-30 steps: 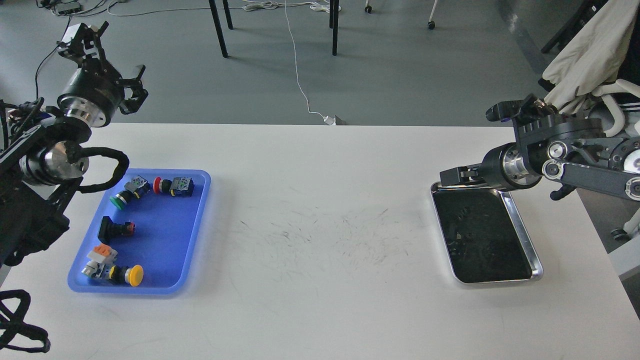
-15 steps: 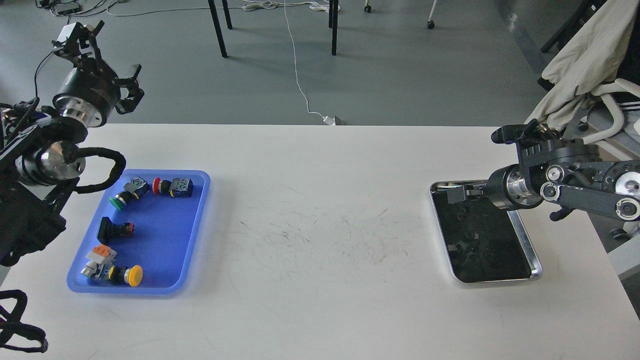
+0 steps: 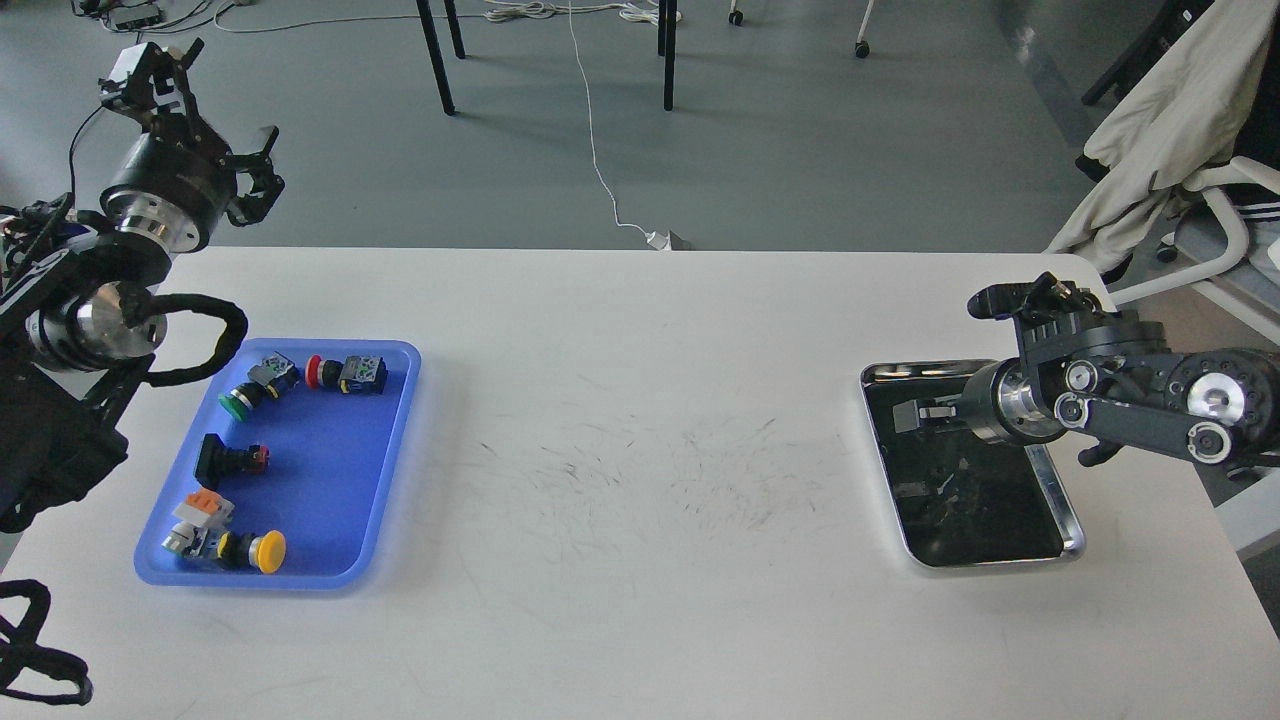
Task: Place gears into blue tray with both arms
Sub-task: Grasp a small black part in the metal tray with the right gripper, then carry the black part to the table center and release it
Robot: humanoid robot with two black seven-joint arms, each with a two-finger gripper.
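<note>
Several tiny black gears (image 3: pixel 935 485) lay barely discernible in the shiny steel tray (image 3: pixel 1052 492), directly beneath the right arm's fingers (image 3: pixel 908 416), whose state I cannot tell, while the left fingers (image 3: pixel 190 110) hung open beyond the far rectangular blue plastic tray (image 3: pixel 375 480).

a white desk (image 3: pixel 640 420) fills the lower part of the view, its middle marked with fine dark scratches. behind it lies a grey floor (image 3: pixel 800 150), evenly lit. black legs (image 3: pixel 437 55) of furniture stand on the floor at the top, and a white cable (image 3: pixel 598 170) runs down from them to a small plug (image 3: pixel 668 240) at the desk's far edge. more cables (image 3: pixel 180 15) lie at top left. a pale cloth (image 3: pixel 1165 120) hangs over a chair (image 3: pixel 1215 250) at right.
</note>
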